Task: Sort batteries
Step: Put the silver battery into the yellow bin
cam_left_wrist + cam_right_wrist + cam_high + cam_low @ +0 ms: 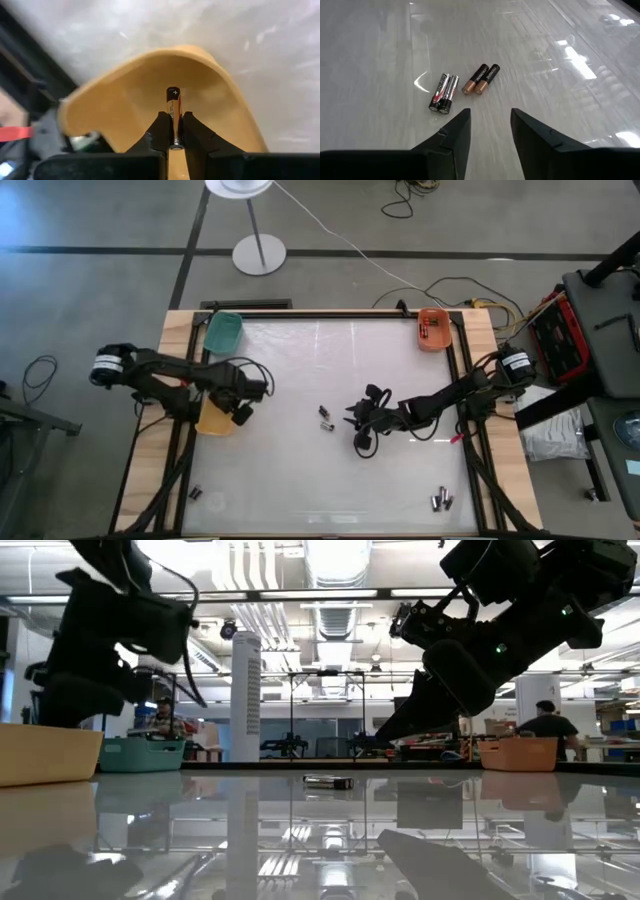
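The left tool (173, 131) pinches one battery (173, 107) over the yellow bin (125, 100), left of the frame's centre. The right tool (490, 125) hangs part-open and empty above four batteries (462, 86) mid-worktop (300, 470).

We see a glossy white table (300, 410) framed by pale wooden edges. On it lie 3 bins: a green bin (223, 330) at the far left corner, an orange bin (434, 329) at the far right corner, and a yellow bin (214, 420) at the left edge. Batteries rest directly on the surface: 4 at the centre (462, 85), 2 near left (195, 494), 3 near right (441, 501).
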Robot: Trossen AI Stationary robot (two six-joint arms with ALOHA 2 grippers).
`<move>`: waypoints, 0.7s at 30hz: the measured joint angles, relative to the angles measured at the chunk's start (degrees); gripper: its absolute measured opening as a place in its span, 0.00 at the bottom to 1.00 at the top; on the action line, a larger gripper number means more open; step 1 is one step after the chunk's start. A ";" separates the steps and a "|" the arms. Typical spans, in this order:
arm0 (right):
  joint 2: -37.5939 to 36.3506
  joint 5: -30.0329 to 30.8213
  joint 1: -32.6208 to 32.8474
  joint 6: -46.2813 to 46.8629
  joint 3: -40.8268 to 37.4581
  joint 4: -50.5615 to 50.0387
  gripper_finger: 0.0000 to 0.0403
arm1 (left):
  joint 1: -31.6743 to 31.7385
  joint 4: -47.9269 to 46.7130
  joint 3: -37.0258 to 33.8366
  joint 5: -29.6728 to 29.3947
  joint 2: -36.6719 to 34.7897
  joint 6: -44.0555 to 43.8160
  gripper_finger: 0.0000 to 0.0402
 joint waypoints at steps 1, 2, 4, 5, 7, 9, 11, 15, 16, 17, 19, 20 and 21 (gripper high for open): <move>0.00 0.00 0.00 0.02 0.00 0.00 0.33 | 0.56 0.43 -0.63 0.31 0.13 0.35 0.03; 0.00 0.00 0.00 0.00 0.00 0.02 0.34 | 1.08 0.63 -1.22 0.33 0.30 0.67 0.03; 0.00 0.00 0.00 0.02 0.00 0.02 0.34 | 1.88 0.47 -2.11 0.29 0.42 1.07 0.03; 0.00 0.02 0.00 0.02 0.00 0.01 0.34 | 2.06 0.42 -2.52 0.20 0.38 1.11 0.03; 0.00 0.02 0.00 0.02 0.00 0.02 0.33 | 2.18 0.60 -3.19 0.46 0.36 1.25 0.03; 0.00 0.02 0.00 0.02 0.00 0.02 0.33 | 2.14 0.96 -3.81 1.22 0.36 1.33 0.03; 0.00 0.02 0.00 0.00 0.02 0.02 0.32 | 2.16 2.29 -4.24 2.26 0.36 1.38 0.03; 0.00 0.02 0.00 -0.02 0.23 0.04 0.30 | 2.16 4.50 -4.80 4.73 0.36 3.69 0.04; 0.00 0.02 0.00 -0.02 0.27 0.04 0.30 | 2.15 5.44 -4.86 5.14 0.38 4.02 0.04; 0.00 0.02 0.00 0.00 0.28 0.03 0.29 | 2.15 6.24 -4.90 5.28 0.40 4.14 0.04; 0.00 0.02 0.00 0.00 0.28 0.04 0.29 | 2.14 6.76 -4.97 5.31 0.40 4.77 0.04; 0.00 0.02 0.00 -0.01 0.28 0.04 0.29 | 2.14 6.97 -4.97 5.31 0.40 5.43 0.04; 0.00 0.02 0.00 0.00 0.28 0.02 0.29 | 2.14 7.34 -4.97 5.33 0.40 6.33 0.04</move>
